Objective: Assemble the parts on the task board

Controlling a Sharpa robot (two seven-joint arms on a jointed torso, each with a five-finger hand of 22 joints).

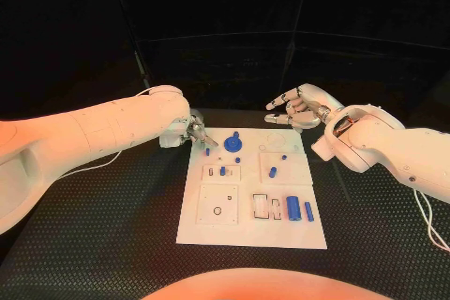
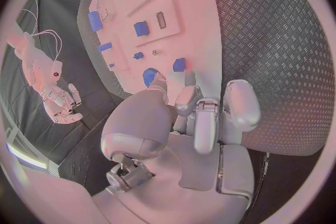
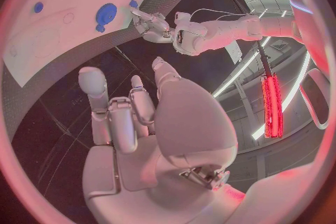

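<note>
Head view shows the left hand (image 1: 194,132) at the task board's (image 1: 208,231) far corner, fingers curled, holding nothing I can see; right hand (image 1: 298,108) spread, well clear. Descending blind, it could knock the nearby blue parts (image 1: 235,144) across the bench (image 1: 103,248).

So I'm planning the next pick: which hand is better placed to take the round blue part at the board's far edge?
Probably the left hand: its fingers sit at the task board's far corner beside the round blue part. The right hand is raised beyond the board, open.
</note>
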